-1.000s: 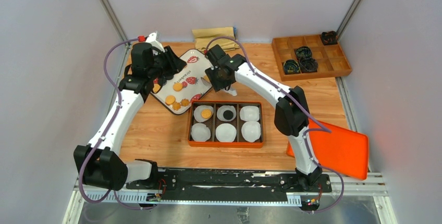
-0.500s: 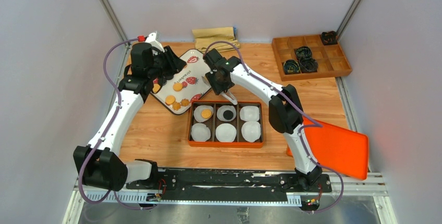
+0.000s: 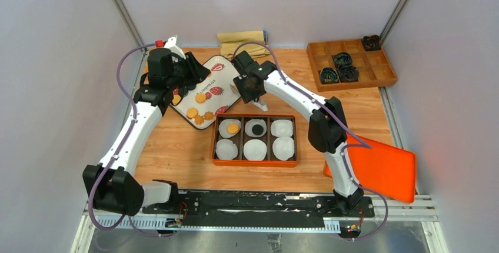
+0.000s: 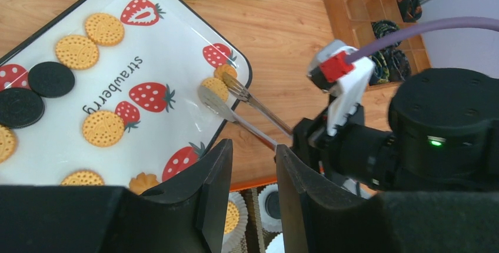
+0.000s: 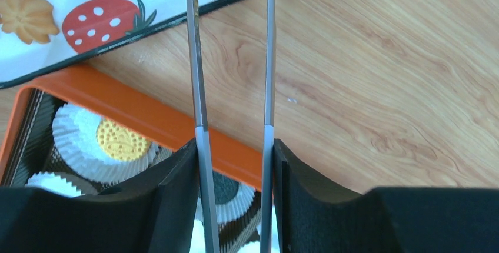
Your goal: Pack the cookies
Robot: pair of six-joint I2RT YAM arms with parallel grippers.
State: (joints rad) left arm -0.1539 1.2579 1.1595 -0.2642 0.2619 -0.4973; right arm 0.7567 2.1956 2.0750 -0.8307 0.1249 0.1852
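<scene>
One cookie (image 4: pixel 215 86) at plate rim (image 4: pixel 249 75)

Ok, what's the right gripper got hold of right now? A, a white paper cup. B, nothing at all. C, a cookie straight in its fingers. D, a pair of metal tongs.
D: the right gripper is shut on the metal tongs, whose tips sit at a golden cookie near the edge of the strawberry plate.
</scene>
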